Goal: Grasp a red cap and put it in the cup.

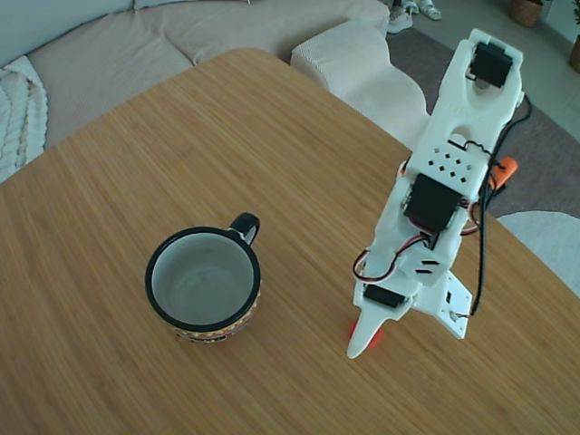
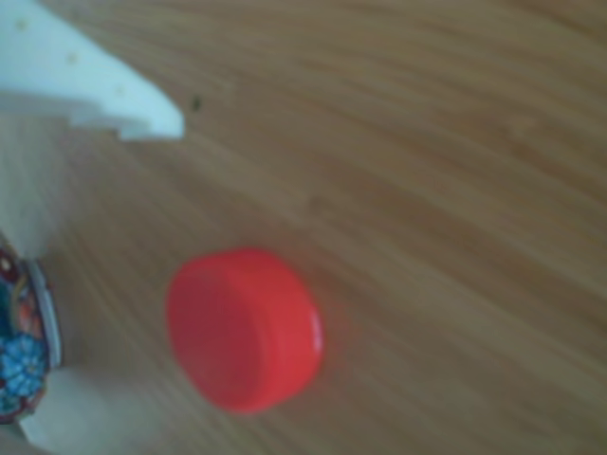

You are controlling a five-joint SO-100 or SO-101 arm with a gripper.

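Status: the task is at its first stage. The red cap (image 1: 375, 337) lies on the desk (image 1: 181, 136) and is not lifted; the cup (image 1: 203, 283) shows nothing inside. Grasp, carry and release all remain, by my judgement.

Fixed view, left to right. A beige sofa (image 1: 109, 45) with a knitted white throw occupies the upper left of the frame. The desk is pale wood with fine straight grain and a rounded edge. Left of centre stands the cup: round, wide-mouthed, glossy black rim and black handle pointing to the upper right, pale grey interior, a patterned band showing at its lower outside. Right of centre the arm, white plastic with black motors and loose red and black wires, reaches down towards the lower middle. The gripper (image 1: 362, 344) has 1 white pointed finger visible, its tip at the desk directly over the cap; only slivers of red show at either side of it. The second finger is not clearly seen, so I cannot tell whether the gripper is spread or pressed together, but it does not touch the cap.

Other view, blurred. A white finger tip (image 2: 114, 100) sits at upper left, apart from the cap (image 2: 245, 327), which rests flat on the wood, lower centre: 1 smooth, round, shallow plastic disc. The cup's floral band (image 2: 19, 365) shows at the left edge.
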